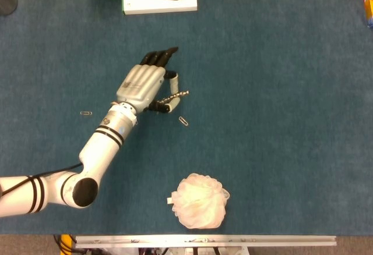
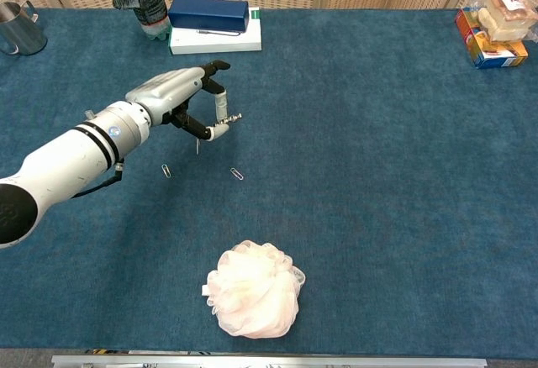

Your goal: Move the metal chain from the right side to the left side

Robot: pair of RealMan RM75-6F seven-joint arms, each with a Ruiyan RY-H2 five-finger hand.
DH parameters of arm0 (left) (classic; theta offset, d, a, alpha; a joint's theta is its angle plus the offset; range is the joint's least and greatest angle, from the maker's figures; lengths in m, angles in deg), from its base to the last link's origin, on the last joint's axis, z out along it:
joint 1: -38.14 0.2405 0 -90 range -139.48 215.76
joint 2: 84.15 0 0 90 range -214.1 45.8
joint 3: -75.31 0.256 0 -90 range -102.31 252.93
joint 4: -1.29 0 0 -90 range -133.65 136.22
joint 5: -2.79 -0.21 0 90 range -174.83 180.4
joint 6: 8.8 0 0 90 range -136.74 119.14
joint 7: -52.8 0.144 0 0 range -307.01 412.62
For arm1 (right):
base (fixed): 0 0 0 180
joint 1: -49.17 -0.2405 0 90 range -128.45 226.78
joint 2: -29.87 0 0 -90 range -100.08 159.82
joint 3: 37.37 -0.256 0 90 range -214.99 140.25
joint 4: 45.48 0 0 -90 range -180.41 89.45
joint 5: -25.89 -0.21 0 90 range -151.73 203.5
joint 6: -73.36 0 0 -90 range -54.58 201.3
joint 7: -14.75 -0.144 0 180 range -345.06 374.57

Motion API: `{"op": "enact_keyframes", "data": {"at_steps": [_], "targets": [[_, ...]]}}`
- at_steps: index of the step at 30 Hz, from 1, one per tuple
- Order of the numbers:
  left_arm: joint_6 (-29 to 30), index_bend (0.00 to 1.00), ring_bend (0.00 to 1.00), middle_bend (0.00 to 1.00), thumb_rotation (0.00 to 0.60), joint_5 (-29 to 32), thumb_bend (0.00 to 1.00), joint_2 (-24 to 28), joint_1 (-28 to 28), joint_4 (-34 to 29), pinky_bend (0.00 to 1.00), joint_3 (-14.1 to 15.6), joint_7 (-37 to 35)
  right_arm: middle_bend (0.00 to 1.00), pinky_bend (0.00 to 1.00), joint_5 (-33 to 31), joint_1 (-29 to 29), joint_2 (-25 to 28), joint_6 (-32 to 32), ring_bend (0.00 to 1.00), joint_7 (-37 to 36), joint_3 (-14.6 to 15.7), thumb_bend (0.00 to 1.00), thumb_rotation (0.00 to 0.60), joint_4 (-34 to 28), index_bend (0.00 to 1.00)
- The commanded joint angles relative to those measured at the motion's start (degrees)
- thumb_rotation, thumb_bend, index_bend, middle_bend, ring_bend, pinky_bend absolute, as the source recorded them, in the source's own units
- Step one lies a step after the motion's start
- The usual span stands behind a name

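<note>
Left hand [image 1: 143, 83] pinches the metal chain [image 1: 175, 96] between thumb and finger, the other fingers stretched forward; one end juts out to the hand's right, clear of the table. Small and light, it looks limp and slippery, so a grip near its middle seems safest. No right hand shows.
</note>
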Motion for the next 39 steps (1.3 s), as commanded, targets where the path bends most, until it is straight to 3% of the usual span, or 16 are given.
{"op": "enact_keyframes", "data": {"at_steps": [1,22,39], "targets": [[-0.24,0.57,0.0,0.0,0.6,0.09,0.38,-0.07,0.56,0.78,0.03,0.43,-0.4,0.11,0.04,0.18,-0.24,0.01,-0.28,0.0,0.32,0.04,0.03,0.6,-0.33,0.3],[-0.74,0.57,0.0,0.0,0.6,-0.09,0.38,-0.74,4.32,2.98,0.03,2.81,-0.92,0.11,0.04,0.84,-1.46,0.04,-1.69,0.0,2.17,0.28,0.03,0.6,-2.14,0.3],[-1.86,0.58,0.0,0.0,0.6,1.21,0.38,-1.4,5.6,5.88,0.03,2.34,-0.57,0.11,0.04,0.74,-1.66,-0.2,-2.33,0.0,2.43,0.55,0.03,0.6,-2.33,0.3]]}}
